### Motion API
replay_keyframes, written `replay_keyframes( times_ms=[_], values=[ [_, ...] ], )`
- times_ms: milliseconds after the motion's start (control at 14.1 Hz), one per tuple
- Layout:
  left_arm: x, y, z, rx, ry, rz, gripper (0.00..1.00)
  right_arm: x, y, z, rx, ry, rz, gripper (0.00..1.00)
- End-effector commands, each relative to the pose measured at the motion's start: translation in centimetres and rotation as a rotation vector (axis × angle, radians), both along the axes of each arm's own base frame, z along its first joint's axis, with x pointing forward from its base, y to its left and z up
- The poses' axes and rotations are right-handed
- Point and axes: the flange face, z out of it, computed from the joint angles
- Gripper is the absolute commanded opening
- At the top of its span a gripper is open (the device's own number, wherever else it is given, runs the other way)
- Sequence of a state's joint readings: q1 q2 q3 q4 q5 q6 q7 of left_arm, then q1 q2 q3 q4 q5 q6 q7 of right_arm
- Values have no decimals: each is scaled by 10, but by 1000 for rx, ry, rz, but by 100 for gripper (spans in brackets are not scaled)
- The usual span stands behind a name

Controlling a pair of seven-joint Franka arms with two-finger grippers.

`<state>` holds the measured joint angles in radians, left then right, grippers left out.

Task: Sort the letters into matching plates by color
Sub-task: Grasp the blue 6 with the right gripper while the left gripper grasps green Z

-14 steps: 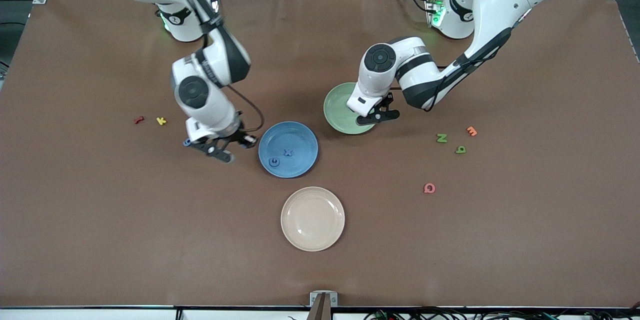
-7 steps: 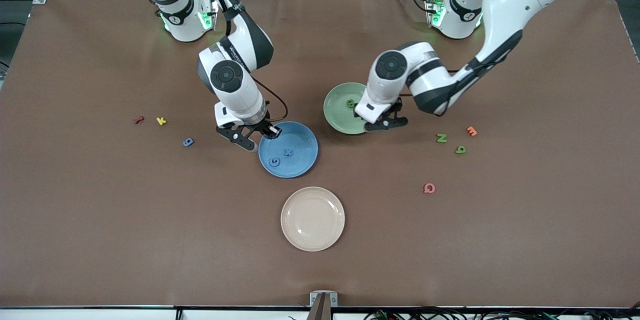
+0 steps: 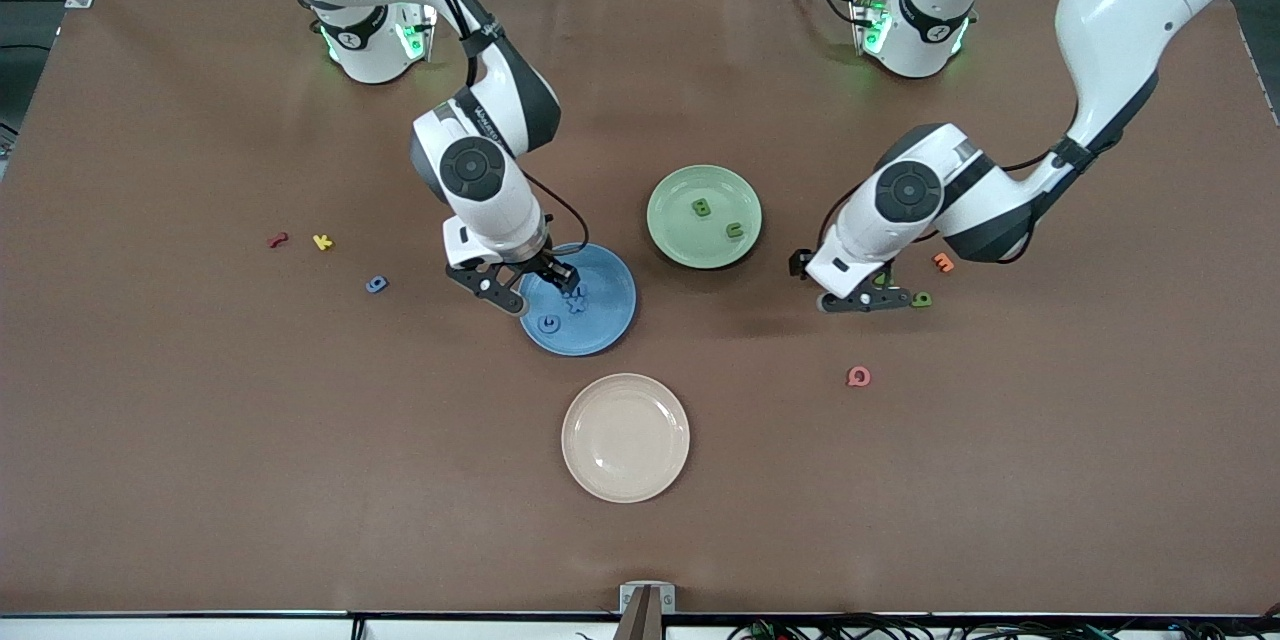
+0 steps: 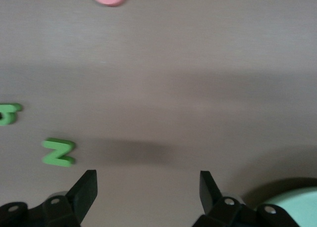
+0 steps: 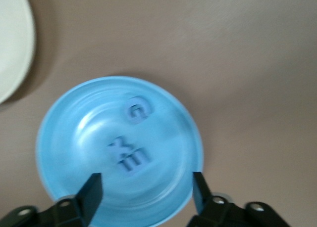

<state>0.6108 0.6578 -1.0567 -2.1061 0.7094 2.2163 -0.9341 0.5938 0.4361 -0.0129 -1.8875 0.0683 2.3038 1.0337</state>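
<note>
Right gripper [image 3: 522, 286] over round matte blue plate [image 3: 608, 328], jaws apart, empty; three blue foam letters [image 5: 130, 148] inside. Left gripper [image 3: 868, 296] over small flat green foam N [image 4: 59, 152] beside pale green plate [image 3: 672, 238], jaws apart. Likely light, soft; pinch across edges.

Even, diffuse overhead light fills the front view, leaving the matte brown table covering [image 3: 200, 440] without glare. Soft shadows spread beneath both arms and beside the round blue matte plate [image 3: 610, 320]. Green indicator lights glow at the arm bases. Both wrist views are blurred: the small flat blue foam letters [image 5: 130, 153] smear on that plate, and the green foam letter N [image 4: 59, 152] looks soft-edged, with a broad dim shadow band beside it.
</note>
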Motion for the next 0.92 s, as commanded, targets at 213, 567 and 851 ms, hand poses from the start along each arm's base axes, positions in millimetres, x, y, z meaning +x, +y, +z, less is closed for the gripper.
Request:
replay_keyframes(
  times_ms=[213, 567, 851],
  values=[
    [-16, 59, -22, 44, -37, -15, 91, 25, -115, 15, -51, 24, 182, 100],
    [-18, 82, -30, 11, -92, -37, 91, -3, -176, 2, -34, -15, 267, 100],
    [-24, 80, -36, -18, -91, -41, 91, -13, -232, -23, -25, -60, 345, 100]
  ],
)
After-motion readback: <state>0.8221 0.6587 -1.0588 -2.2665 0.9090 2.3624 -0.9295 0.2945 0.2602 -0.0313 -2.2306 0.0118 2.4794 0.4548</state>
